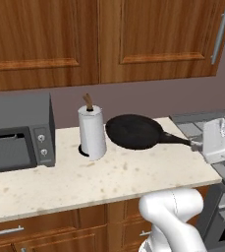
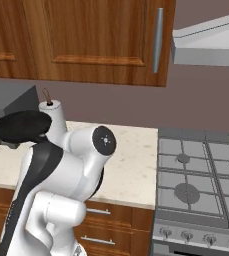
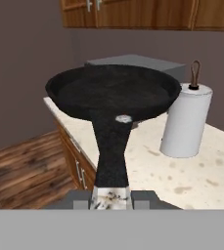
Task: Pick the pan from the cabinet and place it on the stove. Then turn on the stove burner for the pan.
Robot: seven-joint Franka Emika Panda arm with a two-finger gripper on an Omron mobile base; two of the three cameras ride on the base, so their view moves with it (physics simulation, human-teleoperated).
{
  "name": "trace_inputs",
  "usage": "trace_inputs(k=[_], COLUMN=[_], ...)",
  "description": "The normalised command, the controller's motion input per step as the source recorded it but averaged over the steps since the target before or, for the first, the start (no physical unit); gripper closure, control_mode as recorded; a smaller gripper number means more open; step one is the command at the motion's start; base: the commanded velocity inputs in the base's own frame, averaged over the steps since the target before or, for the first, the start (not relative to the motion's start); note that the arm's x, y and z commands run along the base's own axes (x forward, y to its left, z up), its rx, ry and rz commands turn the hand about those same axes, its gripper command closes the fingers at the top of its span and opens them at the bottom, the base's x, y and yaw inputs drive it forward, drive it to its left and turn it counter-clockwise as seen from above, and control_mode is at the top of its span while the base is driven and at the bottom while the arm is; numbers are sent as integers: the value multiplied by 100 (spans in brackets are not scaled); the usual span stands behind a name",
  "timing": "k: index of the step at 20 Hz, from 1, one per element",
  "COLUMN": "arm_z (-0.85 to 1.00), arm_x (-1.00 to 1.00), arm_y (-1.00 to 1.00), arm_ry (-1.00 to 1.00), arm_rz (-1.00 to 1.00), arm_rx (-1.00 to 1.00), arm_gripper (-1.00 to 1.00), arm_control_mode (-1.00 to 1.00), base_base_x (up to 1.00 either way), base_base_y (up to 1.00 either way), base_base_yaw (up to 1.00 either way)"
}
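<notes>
Left base view shows us carrying the pan [image 1: 133, 132] in the air above the worktop [image 1: 99, 179], its bowl just beside the paper towel roll [image 1: 92, 132] and its handle running right to the gripper [image 1: 197, 145]. Hand view confirms that the gripper [image 3: 110, 199] is narrowly closed on the silvery tip of the handle, with the pan [image 3: 113, 93] held roughly level.

For this step, we judge that we should keep the pan flat while swinging it right, clear the roll and the worktop's right edge, then lower it squarely onto a grate of the stove [image 2: 201, 185]. With so long a lever from the tip, a slow move seems wise.

From left to right, the toaster oven [image 1: 15, 133] is shut, the pan is empty, and both cabinet [image 1: 133, 39] doors are closed.
</notes>
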Motion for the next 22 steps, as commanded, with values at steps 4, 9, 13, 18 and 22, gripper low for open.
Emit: trace_inputs(k=[4,9,13,18,22], arm_z=[0,-8,-18,-24,-28], arm_x=[0,-3,-12,-9,-3], arm_y=[-50,-61,-57,-51,-59], arm_ry=[0,0,0,0,0], arm_rz=[0,-5,-17,-23,-26], arm_rx=[0,0,0,0,0], arm_gripper=[100,100,100,100,100], arm_control_mode=[-100,-100,-100,-100,-100], base_base_x=[0,0,0,0,0], base_base_y=[0,0,0,0,0], base_base_yaw=[0,0,0,0,0])
